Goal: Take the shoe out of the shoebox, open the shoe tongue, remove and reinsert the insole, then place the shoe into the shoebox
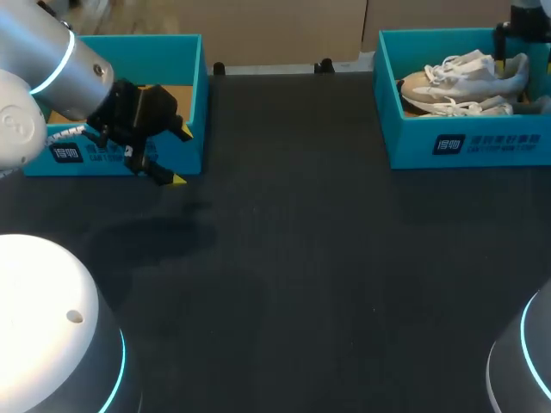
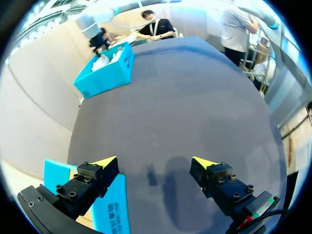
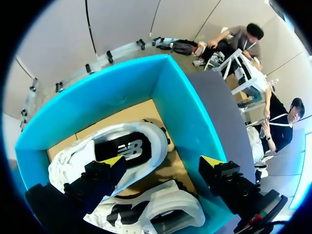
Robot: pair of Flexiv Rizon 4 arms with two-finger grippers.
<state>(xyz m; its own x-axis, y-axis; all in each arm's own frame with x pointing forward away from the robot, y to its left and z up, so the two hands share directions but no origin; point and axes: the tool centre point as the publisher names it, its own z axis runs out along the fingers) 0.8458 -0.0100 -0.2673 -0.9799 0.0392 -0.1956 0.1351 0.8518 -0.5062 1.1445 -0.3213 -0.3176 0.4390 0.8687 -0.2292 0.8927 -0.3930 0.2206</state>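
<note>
At the tabletop's (image 1: pixel 293 258) far left corner sits the left shoebox (image 1: pixel 191 95), teal, with a brown cardboard floor showing inside; the left arm (image 1: pixel 60 64) comes in over it from the left edge, and the left gripper (image 1: pixel 181 157) hangs just off the box's near right corner, above the dark surface; from the left wrist view the left gripper (image 2: pixel 156 163) has its two yellow-tipped fingers spread wide, with only bare tabletop between them and nothing in its grasp, the teal box wall lying under and beside one finger; across the middle the tabletop runs dark and flat; at the far right corner stands the right shoebox (image 1: pixel 465 146), also teal, and in it lie the white shoes (image 1: pixel 465 86), side by side with the laces loose; the right arm (image 1: pixel 525 26) comes down at the box's far right corner; in the right wrist view the right gripper (image 3: pixel 163 161) is over the open box, fingers wide apart and gripping nothing; one fingertip is above the shoe with the dark lining (image 3: pixel 139 144), the other above the box's wall (image 3: pixel 185 112); whether any finger touches the shoe I cannot tell; the second shoe (image 3: pixel 165 207) lies just beside the first, under the gripper.
</note>
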